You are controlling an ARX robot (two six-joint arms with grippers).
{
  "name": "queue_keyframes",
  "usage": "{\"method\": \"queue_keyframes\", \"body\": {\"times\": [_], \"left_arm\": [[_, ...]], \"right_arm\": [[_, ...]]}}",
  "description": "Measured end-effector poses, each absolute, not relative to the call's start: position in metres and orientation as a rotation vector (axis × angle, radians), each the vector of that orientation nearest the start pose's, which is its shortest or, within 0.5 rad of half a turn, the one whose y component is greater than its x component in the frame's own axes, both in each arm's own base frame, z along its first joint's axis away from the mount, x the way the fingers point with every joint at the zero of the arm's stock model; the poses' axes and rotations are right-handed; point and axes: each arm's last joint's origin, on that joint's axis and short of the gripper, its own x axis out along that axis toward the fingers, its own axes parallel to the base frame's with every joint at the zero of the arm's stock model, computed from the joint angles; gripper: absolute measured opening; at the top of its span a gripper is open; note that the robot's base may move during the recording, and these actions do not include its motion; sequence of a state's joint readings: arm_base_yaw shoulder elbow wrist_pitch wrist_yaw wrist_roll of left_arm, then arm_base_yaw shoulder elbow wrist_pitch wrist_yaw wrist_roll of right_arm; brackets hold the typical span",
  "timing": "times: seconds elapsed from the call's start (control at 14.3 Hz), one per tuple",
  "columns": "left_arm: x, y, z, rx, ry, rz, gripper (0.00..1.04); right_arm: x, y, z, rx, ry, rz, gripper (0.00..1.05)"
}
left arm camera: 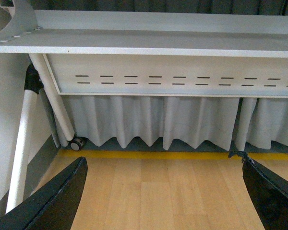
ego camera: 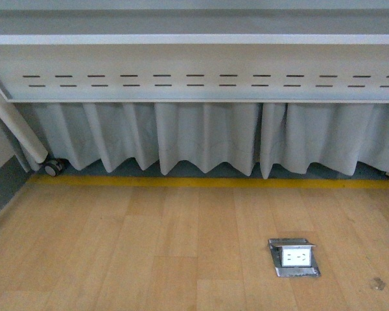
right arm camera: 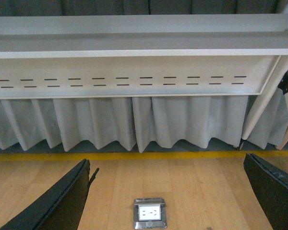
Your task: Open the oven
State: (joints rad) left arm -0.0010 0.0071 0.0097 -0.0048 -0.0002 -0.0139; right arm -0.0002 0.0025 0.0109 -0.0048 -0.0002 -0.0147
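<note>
From the front camera, neither of my arms showed. I faced a white table (ego camera: 194, 65) seen from low down, its front panel cut with two rows of short slots, and below it a pale curtain (ego camera: 201, 146) hanging in folds almost to the ground. A yellow stripe (ego camera: 207, 183) ran along the foot of the curtain where the wooden floor (ego camera: 149, 253) began. A metal floor socket (ego camera: 293, 256) sat popped open in the boards, toward the right. At the far left a slanted white table leg ended in a small caster wheel (ego camera: 52, 168). The oven was not in this view.

From my left wrist, my left gripper (left arm camera: 158, 191) stood released — its two dark fingers (left arm camera: 53, 201) were spread wide at the edges of the picture, with nothing between them but bare floor. Beyond them I saw the same slotted panel, curtain and yellow stripe, plus the white leg with its wheel (left arm camera: 77, 143) beside the wall. No oven here either.

From my right wrist, my right gripper (right arm camera: 168, 196) was likewise released, fingers (right arm camera: 62, 201) far apart and holding nothing. The floor socket (right arm camera: 150, 212) lay between them on the boards, and the table panel (right arm camera: 134, 76) and curtain filled the rest. The oven appeared in none of the three views, so I could not tell where it stood.
</note>
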Motion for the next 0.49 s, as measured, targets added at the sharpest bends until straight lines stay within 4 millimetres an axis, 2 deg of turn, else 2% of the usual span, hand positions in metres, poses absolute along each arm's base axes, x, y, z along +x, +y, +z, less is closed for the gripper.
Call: {"method": "queue_keyframes", "body": {"times": [0.49], "left_arm": [[0.0975, -0.0001, 0.1658, -0.014, 0.002, -0.001, 0.98]], "right_arm": [[0.0972, 0.0000, 0.1666, -0.015, -0.004, 0.000, 0.98]]}}
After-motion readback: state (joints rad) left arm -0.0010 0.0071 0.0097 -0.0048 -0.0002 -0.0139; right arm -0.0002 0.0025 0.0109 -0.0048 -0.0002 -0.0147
